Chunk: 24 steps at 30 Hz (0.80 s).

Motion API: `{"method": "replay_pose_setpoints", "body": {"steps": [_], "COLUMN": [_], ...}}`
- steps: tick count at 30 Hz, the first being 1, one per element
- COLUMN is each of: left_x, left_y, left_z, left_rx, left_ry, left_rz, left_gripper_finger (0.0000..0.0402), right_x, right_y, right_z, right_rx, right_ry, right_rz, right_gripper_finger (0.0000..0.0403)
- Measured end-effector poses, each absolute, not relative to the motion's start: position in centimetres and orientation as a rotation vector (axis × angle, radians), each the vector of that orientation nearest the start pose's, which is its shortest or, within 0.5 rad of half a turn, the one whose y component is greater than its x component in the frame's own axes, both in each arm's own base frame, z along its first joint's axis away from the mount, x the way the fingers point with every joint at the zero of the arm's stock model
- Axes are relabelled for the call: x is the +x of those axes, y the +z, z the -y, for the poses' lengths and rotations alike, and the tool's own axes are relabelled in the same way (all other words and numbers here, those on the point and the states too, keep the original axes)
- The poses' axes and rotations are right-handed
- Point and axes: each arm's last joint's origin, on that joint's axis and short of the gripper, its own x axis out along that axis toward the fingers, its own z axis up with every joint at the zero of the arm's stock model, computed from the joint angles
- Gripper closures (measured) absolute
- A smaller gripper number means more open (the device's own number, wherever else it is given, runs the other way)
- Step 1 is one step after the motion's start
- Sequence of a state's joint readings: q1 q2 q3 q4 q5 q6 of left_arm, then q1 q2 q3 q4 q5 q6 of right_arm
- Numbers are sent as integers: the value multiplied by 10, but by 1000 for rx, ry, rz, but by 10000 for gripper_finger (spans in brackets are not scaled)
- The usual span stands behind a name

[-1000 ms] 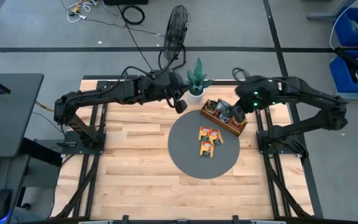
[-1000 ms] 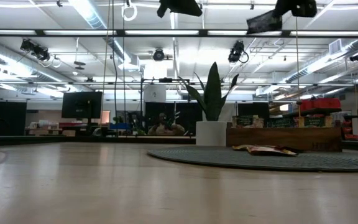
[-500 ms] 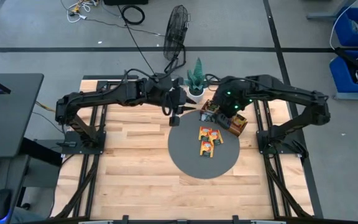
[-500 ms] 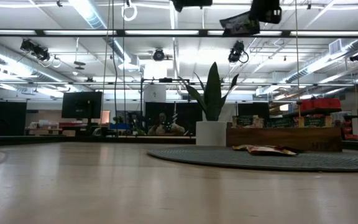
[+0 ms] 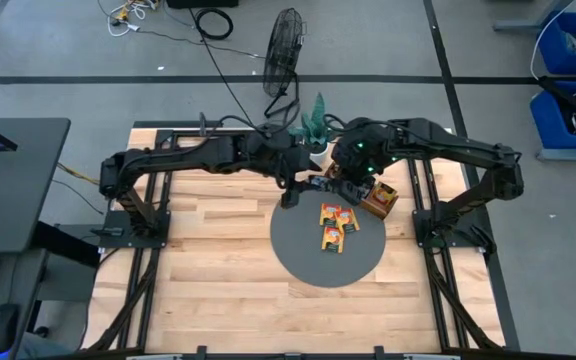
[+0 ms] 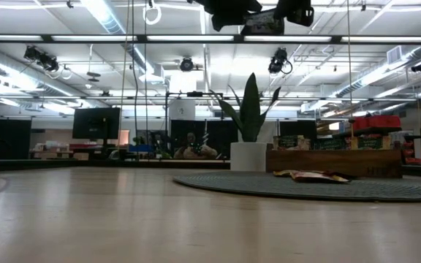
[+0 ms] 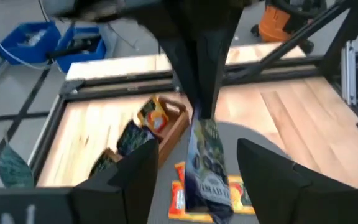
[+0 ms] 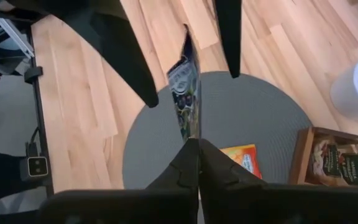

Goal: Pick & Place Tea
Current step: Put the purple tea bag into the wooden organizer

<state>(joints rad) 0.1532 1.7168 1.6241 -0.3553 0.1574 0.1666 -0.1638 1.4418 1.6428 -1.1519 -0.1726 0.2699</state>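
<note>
My left pincer (image 5: 290,192) hangs above the far left edge of the round grey mat (image 5: 298,255), with its fingers (image 7: 138,174) spread wide on both sides of a dark sachet (image 7: 205,165). It touches nothing yet. My right pincer (image 8: 191,148) comes from the right and is closed tight on one edge of that sachet, holding it in the air between my two arms. I judge the step in hand is a handover. The next move asks my left fingers to close on the free edge before my right ones release.

The sachet is thin, flat and glossy, so it may bend. On the mat lie three orange sachets (image 5: 334,226), flat and square. Farther right stands the brown wooden tray (image 5: 378,200), with more sachets upright inside.
</note>
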Motion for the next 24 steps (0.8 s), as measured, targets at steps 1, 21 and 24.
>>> {"method": "replay_pose_setpoints", "body": {"steps": [1, 21, 24], "left_x": [391, 391, 392], "left_y": [359, 360, 363], "left_z": [-56, -55, -54], "left_rx": [94, 72, 63], "left_ry": [-41, -25, -5], "left_rz": [-446, -444, -414], "left_gripper_finger": [185, 396, 397], "right_x": [267, 268, 255], "right_y": [395, 399, 408], "right_z": [39, 39, 37], "right_rx": [409, 363, 354], "right_ry": [-119, -68, -77], "right_rz": [-936, -893, -862], "right_gripper_finger": [403, 384, 354]}}
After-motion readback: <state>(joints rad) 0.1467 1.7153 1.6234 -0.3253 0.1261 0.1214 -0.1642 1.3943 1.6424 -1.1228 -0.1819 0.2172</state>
